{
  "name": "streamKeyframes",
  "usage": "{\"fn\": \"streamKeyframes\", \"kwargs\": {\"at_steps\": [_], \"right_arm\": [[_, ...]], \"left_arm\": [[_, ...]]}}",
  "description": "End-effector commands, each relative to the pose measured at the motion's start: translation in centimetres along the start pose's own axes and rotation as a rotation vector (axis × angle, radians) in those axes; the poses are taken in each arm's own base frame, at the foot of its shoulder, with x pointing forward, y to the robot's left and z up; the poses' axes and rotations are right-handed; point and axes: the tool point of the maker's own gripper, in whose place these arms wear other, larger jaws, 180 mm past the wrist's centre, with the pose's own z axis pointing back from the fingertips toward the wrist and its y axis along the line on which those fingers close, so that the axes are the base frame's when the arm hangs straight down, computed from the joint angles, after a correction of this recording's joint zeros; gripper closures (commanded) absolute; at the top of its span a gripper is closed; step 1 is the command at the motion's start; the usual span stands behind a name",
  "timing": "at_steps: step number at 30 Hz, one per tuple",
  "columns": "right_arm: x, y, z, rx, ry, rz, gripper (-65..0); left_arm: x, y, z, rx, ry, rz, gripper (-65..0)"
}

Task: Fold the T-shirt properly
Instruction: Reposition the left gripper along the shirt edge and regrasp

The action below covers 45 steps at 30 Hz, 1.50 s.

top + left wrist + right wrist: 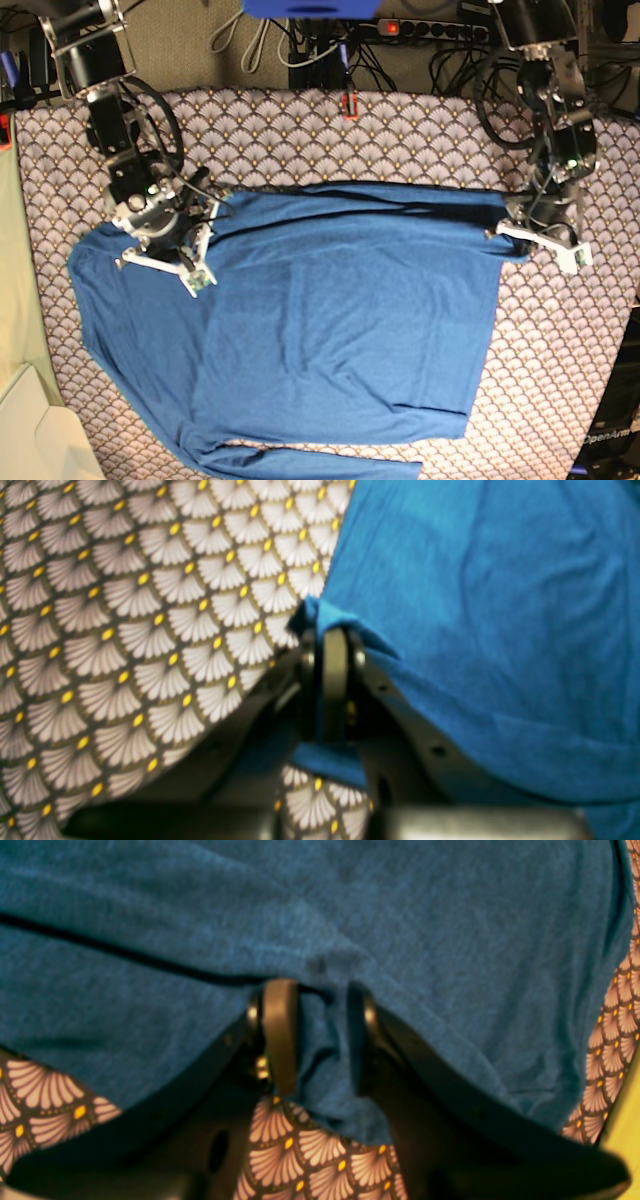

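Note:
The T-shirt (pixel 340 300) is plain blue and long-sleeved, and it lies spread flat on the scallop-patterned cloth (pixel 420 140). One sleeve runs down the left side of the base view to the front edge. My left gripper (pixel 332 635) is shut on a corner of the shirt's edge, and blue fabric sticks out above and below its fingers (pixel 334 680). In the base view this left gripper (pixel 508 228) sits at the shirt's upper right corner. My right gripper (pixel 320 990) is part open over the blue fabric, with nothing between its fingers (pixel 280 1035). In the base view that right gripper (pixel 175 240) is near the shirt's upper left shoulder.
The patterned cloth (pixel 150 630) covers the whole table. Cables and a power strip (pixel 420 25) lie behind the far edge. A pale green surface (pixel 15 300) and a white object (pixel 40 440) border the left side.

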Motion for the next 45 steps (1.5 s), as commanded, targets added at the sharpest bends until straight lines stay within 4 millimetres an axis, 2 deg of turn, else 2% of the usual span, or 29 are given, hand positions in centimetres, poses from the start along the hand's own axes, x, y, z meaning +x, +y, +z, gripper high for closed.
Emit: {"fn": "streamKeyframes", "kwargs": {"at_steps": [1,9,14,18,19,21,26,29,31,33,37,45], "right_arm": [[1.6,-1.2,0.4,-0.026,-0.047,0.005,-18.5],[1.5,-1.2,0.4,-0.026,-0.044,0.005,-18.5],[1.5,-1.1,0.4,-0.026,-0.043,0.005,-18.5],[1.3,-1.1,0.4,-0.024,-0.041,0.005,-18.5],[1.3,-1.1,0.4,-0.024,-0.041,0.005,-18.5],[1.3,-1.0,0.4,-0.023,-0.039,0.005,-18.5],[1.2,-1.0,0.4,-0.022,-0.038,0.005,-18.5],[1.2,-1.0,0.4,-0.022,-0.038,0.005,-18.5],[1.2,-1.0,0.4,-0.022,-0.038,0.005,-18.5],[1.2,-1.0,0.4,-0.022,-0.038,0.005,-18.5],[1.2,-1.0,0.4,-0.022,-0.038,0.005,-18.5],[1.3,-0.9,0.4,-0.021,-0.041,0.003,-18.5]], "left_arm": [[1.6,-0.1,0.0,-0.006,-0.043,-0.005,-0.5],[1.3,-1.2,-0.4,-0.026,-0.04,0.016,-0.5],[0.8,-3.0,-0.7,-0.062,-0.022,-0.017,-0.9],[0.6,-3.4,-0.7,-0.073,-0.017,-0.017,-2.1],[0.7,-3.5,-0.7,-0.074,-0.019,-0.018,-4.4],[0.8,-3.5,-0.5,-0.075,-0.024,-0.021,-13.1],[0.9,-3.2,-0.5,-0.073,-0.025,-0.03,-41.2],[0.3,-2.9,-0.3,-0.067,-0.012,-0.032,-50.9],[-0.3,-2.6,-0.2,-0.061,0.0,-0.032,-53.3],[-0.6,-2.4,-0.2,-0.055,0.006,-0.037,-53.3],[-2.2,-1.7,0.0,-0.045,0.038,-0.032,-53.3],[-3.7,-1.2,0.3,-0.032,0.068,-0.035,-53.3]]}}
